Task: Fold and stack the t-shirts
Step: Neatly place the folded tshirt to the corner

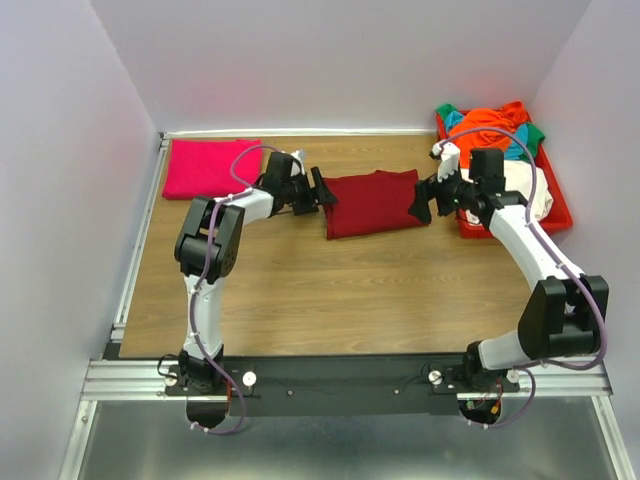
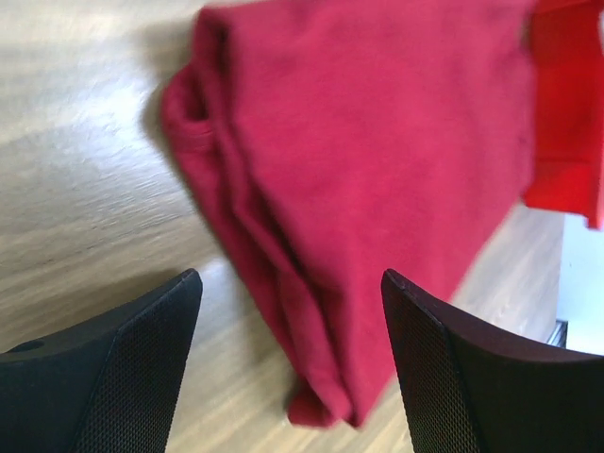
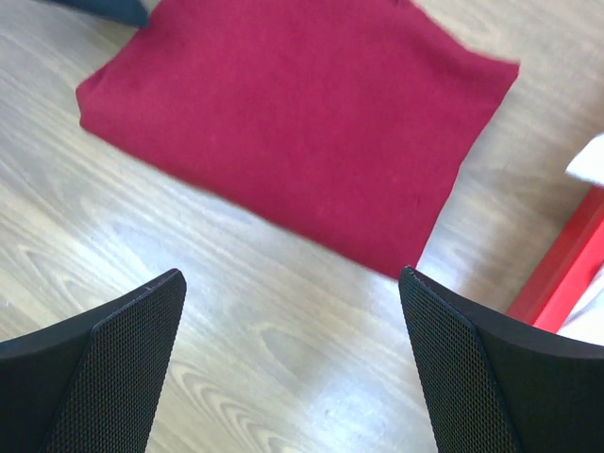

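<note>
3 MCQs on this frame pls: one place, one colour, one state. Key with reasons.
1. The folded magenta-pink cloth shirt lies: A) table centre B) far left corner of the wooden table C) near edge by the arm bases.
2. The topmost shirt in the red plastic tray is: A) black B) purple C) orange.
3. The right end effector is: A) open, empty B) shut on cloth C) out of view.
Key: B, it sits by the back left walls; C, an orange cloth shirt crowns the pile; A, jaws spread over bare wood beside the folded dark red cloth shirt.
</note>
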{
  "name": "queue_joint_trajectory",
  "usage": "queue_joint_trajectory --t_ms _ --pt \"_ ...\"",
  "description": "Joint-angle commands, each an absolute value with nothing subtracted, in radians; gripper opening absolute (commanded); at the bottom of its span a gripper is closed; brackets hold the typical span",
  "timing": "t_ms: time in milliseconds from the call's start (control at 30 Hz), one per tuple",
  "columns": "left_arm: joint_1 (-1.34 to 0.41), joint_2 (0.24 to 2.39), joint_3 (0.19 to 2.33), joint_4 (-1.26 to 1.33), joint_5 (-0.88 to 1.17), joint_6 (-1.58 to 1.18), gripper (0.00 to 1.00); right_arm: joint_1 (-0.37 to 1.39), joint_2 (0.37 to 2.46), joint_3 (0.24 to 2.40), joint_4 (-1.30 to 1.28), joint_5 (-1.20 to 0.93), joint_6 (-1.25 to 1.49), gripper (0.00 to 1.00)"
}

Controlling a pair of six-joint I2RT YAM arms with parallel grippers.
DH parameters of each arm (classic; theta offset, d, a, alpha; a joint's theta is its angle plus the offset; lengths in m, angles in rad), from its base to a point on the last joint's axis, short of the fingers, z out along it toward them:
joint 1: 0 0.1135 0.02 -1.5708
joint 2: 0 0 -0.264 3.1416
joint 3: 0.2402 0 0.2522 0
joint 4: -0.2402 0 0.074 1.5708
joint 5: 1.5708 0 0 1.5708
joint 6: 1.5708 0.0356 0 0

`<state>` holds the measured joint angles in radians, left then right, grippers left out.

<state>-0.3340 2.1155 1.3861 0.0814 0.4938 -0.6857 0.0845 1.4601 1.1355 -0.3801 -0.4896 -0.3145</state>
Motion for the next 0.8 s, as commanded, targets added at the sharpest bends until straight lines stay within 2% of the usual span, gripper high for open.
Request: queue_joint_trajectory --t_ms 0,200,367,467,500,533,633,667,767 --pt "-0.354 2.18 1.445 0.02 0.428 -0.761 0.84 0.058 1.408 1.069 -0.345 -0.557 -0.314 1.0" --pt "-0.368 2.241 1.512 -0.057 0.376 -0.776 0.82 0.028 1.381 0.997 -0.31 -0.624 -0.319 1.0" --pt "-0.38 2.298 1.575 -0.11 0.373 -0.752 0.59 0.006 1.361 0.97 -0.304 -0.658 -0.324 1.0" --pt "-0.385 2.327 1.592 -0.115 0.373 -0.744 0.53 0.005 1.356 0.963 -0.302 -0.675 -0.328 1.0" --pt "-0.388 2.342 1.603 -0.115 0.38 -0.732 0.49 0.005 1.351 0.962 -0.302 -0.681 -0.328 1.0" --pt "-0.388 2.348 1.606 -0.107 0.394 -0.727 0.37 0.005 1.348 0.96 -0.302 -0.684 -0.33 1.0" --pt "-0.387 2.353 1.595 -0.057 0.442 -0.707 0.19 -0.026 1.333 0.953 -0.302 -0.701 -0.33 1.0" --pt "-0.387 2.35 1.589 -0.023 0.469 -0.7 0.0 -0.029 1.33 0.95 -0.302 -0.706 -0.33 1.0" --pt "-0.379 2.306 1.553 0.036 0.521 -0.654 0.0 -0.044 1.322 0.946 -0.304 -0.712 -0.33 1.0"
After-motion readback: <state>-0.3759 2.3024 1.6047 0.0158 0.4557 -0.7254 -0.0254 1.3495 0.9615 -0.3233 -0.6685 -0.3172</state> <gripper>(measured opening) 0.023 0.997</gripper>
